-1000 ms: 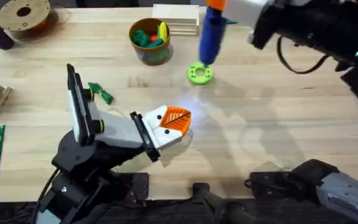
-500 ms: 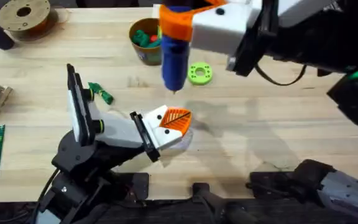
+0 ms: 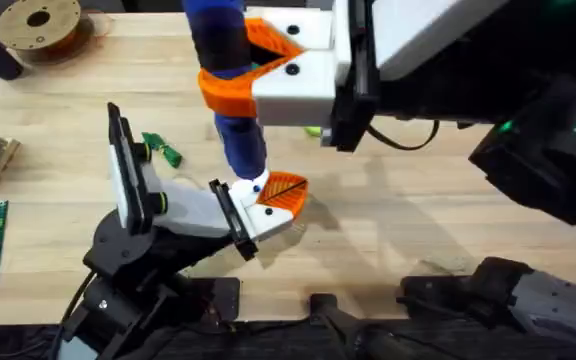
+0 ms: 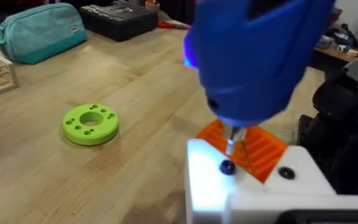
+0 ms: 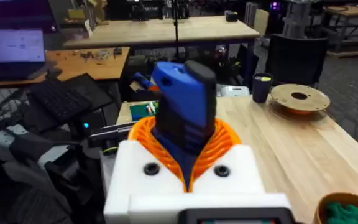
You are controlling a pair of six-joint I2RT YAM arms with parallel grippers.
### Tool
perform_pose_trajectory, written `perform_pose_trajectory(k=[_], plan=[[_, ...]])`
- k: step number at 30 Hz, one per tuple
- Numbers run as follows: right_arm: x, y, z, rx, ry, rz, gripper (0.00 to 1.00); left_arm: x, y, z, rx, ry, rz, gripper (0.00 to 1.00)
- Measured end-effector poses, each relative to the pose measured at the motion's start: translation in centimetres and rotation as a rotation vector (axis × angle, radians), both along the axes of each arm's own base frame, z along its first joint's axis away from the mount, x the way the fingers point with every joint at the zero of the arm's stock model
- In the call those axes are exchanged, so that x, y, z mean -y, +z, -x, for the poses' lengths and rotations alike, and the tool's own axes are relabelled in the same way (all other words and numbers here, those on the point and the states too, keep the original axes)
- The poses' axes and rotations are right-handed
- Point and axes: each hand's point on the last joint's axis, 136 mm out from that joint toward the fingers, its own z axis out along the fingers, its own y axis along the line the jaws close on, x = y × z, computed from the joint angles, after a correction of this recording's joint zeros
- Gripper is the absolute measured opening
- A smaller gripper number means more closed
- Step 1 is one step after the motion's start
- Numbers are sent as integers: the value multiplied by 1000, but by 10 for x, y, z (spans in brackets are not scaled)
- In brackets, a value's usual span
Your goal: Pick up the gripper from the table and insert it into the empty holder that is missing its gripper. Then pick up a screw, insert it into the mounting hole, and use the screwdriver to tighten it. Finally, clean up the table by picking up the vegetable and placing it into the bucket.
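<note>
The right gripper [image 3: 253, 75] was clamped on the blue screwdriver [image 3: 230, 90], its orange pads [image 3: 236, 88] pressed against the barrel on both sides, as the right wrist view also showed [image 5: 185, 143]. In the overhead view it sat in the upper middle of the frame, large under the camera. Half a second before it had been further right, with the screwdriver's tip hanging over bare wood beside the green ring-shaped disc [image 4: 91, 123]; a second before it had been further right still, at the top of the frame above that disc. Now the screwdriver stood upright with its lower end right over the holder [image 3: 253, 205], just left of centre. In the left wrist view the thin silver bit [image 4: 232, 138] came down to a dark screw head [image 4: 227, 167] in the white block, just beside the orange gripper [image 4: 253, 149] seated in it.

The left gripper [image 3: 273, 205] lay low on the table [image 3: 448, 170], pointing right, in the same place as in both earlier frames; whether its fingers were spread or pressed together I could not tell.

Further out, the vegetable [image 3: 163, 148] lay on the wood at the left, just beside the left arm's upright link, where it had lain before. The bucket [image 5: 347, 208], which had been plain at the top centre of the overhead view, was now covered there by the right gripper; only its rim and green contents showed at the lower right corner of the right wrist view.
</note>
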Motion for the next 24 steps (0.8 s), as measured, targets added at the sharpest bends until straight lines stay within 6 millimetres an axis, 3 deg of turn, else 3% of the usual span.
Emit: perform_pose_trajectory(k=[24], plan=[[-1,-7,3,-23,19,24,32,0,0,0,0,0,0,6]])
